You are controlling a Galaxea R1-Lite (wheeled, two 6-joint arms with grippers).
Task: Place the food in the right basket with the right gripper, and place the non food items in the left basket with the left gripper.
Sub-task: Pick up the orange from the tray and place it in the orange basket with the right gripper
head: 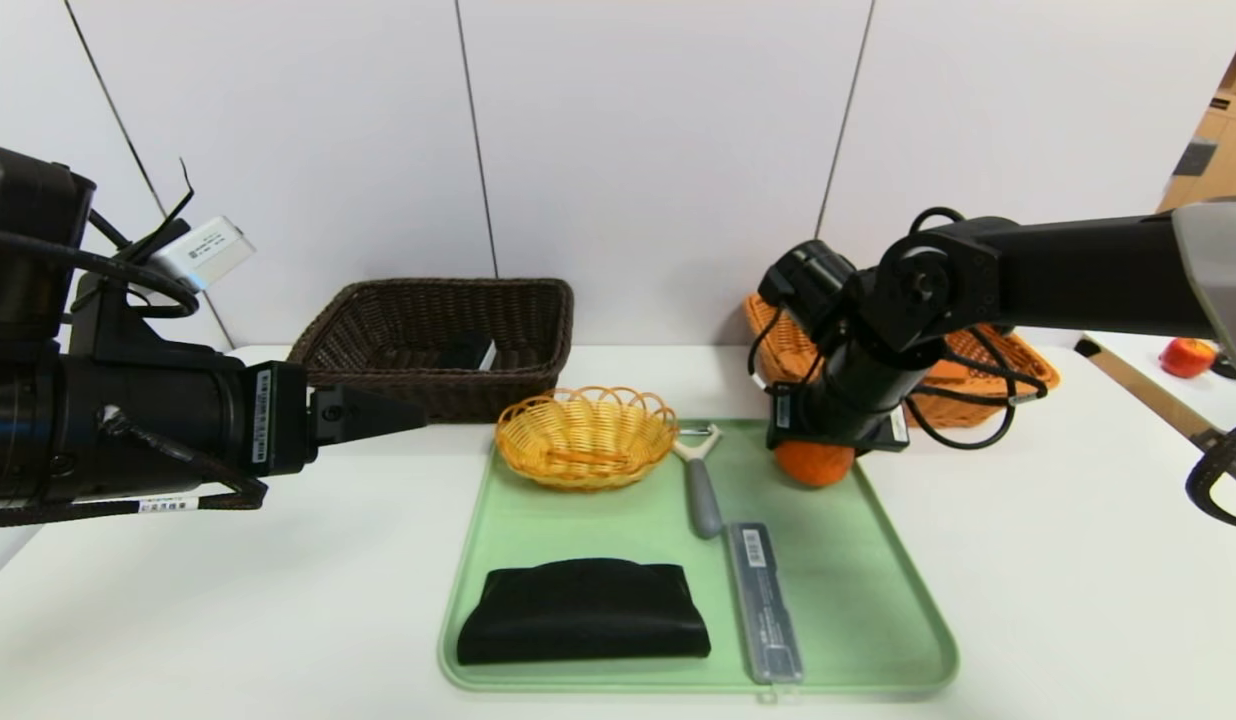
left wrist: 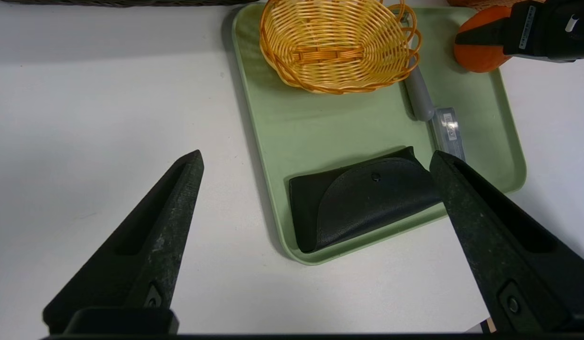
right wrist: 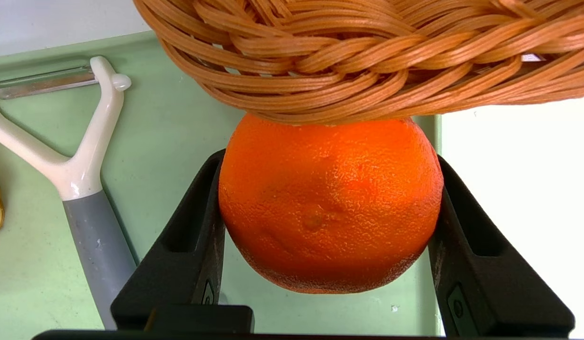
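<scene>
Pinching the dimpled round orange (right wrist: 330, 203) on the green tray (right wrist: 178, 132), right gripper (right wrist: 327, 236) flanks it

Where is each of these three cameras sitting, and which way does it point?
Head view: high on the robot, looking down at the green tray; both arms show.
Left wrist view: above the table, facing the black pouch between the open left gripper.
Right wrist view: low, facing the orange, pinched by the right gripper, against the right basket.
Shared: orange, tray and peeler appear in all three.

Left pincer (left wrist: 315, 163) wide (above table), black pouch (left wrist: 363, 200) on tray (left wrist: 273, 141).
</scene>
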